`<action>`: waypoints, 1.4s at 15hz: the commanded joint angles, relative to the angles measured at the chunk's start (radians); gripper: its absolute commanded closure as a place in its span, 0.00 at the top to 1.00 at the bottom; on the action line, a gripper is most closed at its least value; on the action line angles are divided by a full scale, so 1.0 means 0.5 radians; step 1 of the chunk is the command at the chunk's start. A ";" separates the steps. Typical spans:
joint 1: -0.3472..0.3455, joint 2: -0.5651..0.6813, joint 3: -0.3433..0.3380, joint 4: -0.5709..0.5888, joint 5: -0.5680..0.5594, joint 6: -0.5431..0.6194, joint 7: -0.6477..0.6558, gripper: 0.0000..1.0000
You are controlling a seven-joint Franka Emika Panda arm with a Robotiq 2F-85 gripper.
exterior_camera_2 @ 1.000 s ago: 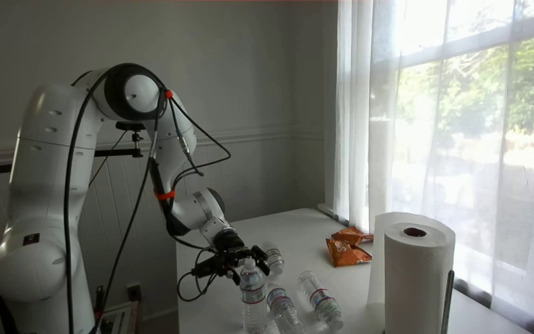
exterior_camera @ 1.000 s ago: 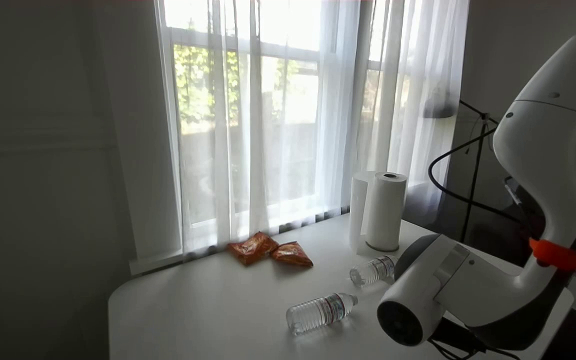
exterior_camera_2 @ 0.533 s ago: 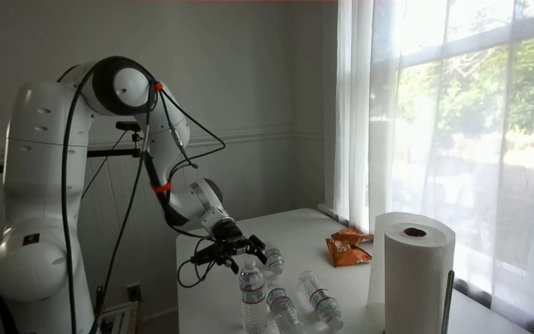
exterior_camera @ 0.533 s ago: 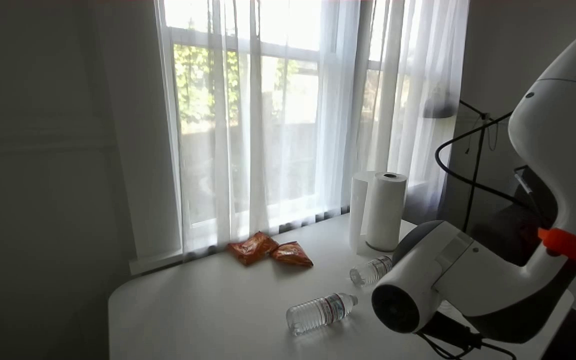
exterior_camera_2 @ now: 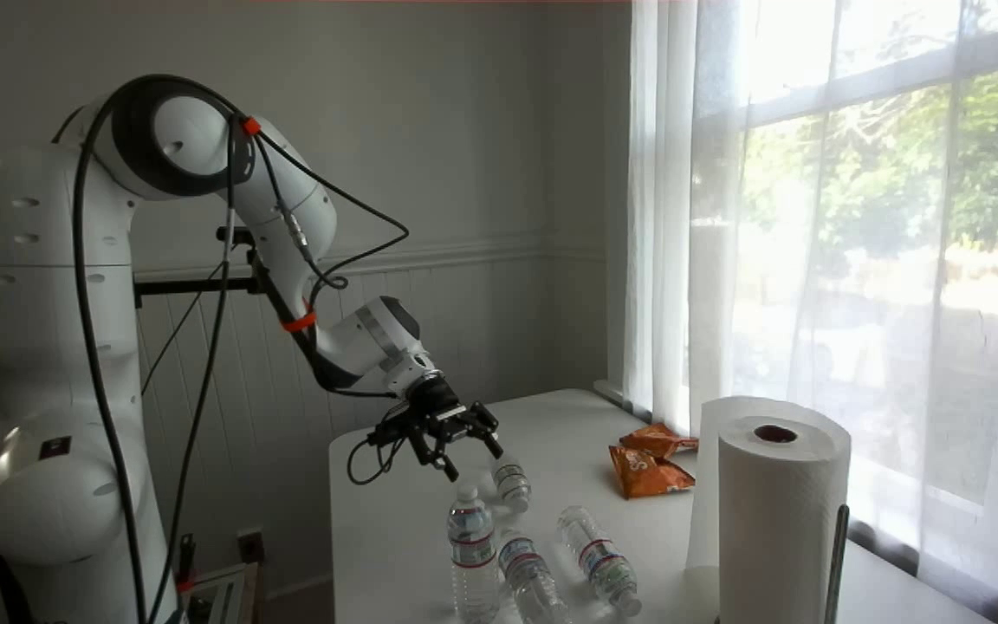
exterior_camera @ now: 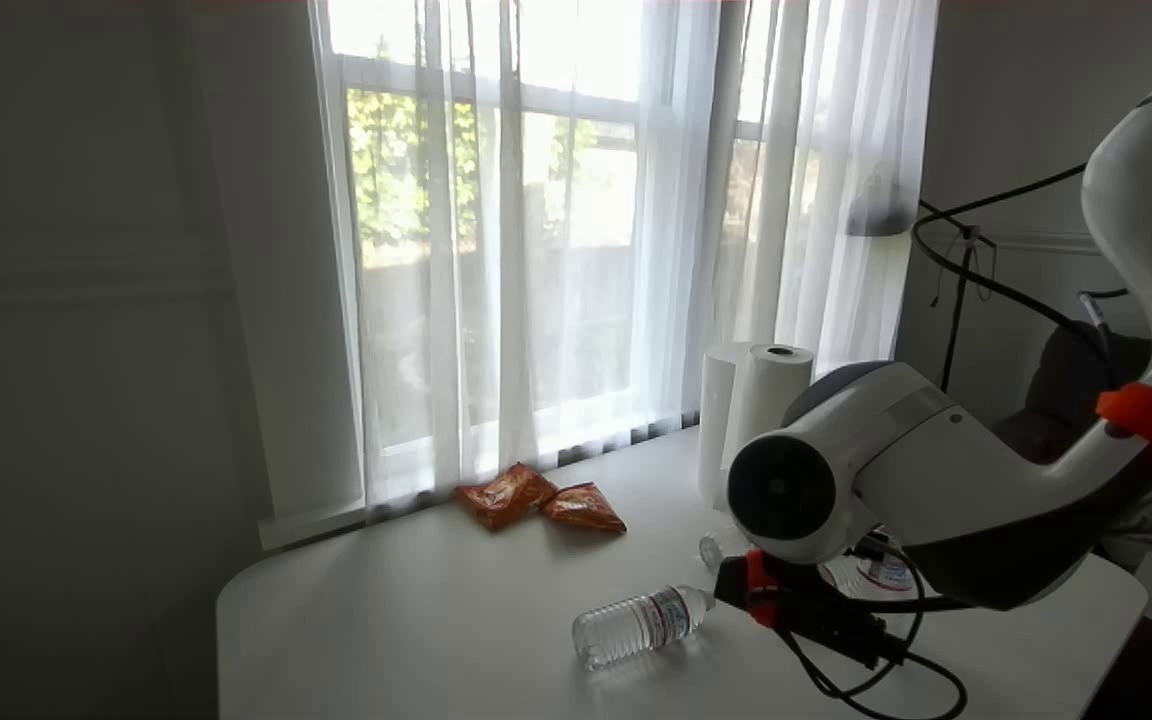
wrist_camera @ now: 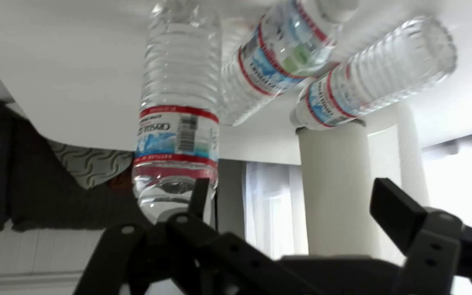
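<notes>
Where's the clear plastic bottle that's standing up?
In an exterior view, the upright bottle stands on the white table, below the open black fingers, just left of a clear plastic bottle lying down.

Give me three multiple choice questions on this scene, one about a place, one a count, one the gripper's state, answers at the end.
1. Where do the orange bags lie?
A) on the floor
B) on a shelf
C) by the curtain

2. How many bottles show in total?
A) two
B) four
C) seven

3. How is the gripper?
A) open and empty
B) shut on a bottle
C) shut on nothing

1: C, as both exterior views show.
2: B, since an exterior view shows one upright bottle and three lying.
3: A, because its fingers stand wide apart in the wrist view.
</notes>
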 commanded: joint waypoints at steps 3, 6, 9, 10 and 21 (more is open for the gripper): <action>-0.026 -0.012 -0.051 0.060 0.057 0.317 -0.065 1.00; -0.034 -0.005 -0.064 0.069 0.057 0.337 -0.086 1.00; -0.030 -0.001 -0.063 0.069 0.060 0.334 -0.089 1.00; -0.055 0.009 -0.080 0.061 0.067 0.468 -0.031 1.00; -0.216 0.301 -0.264 0.225 0.558 1.400 -0.176 1.00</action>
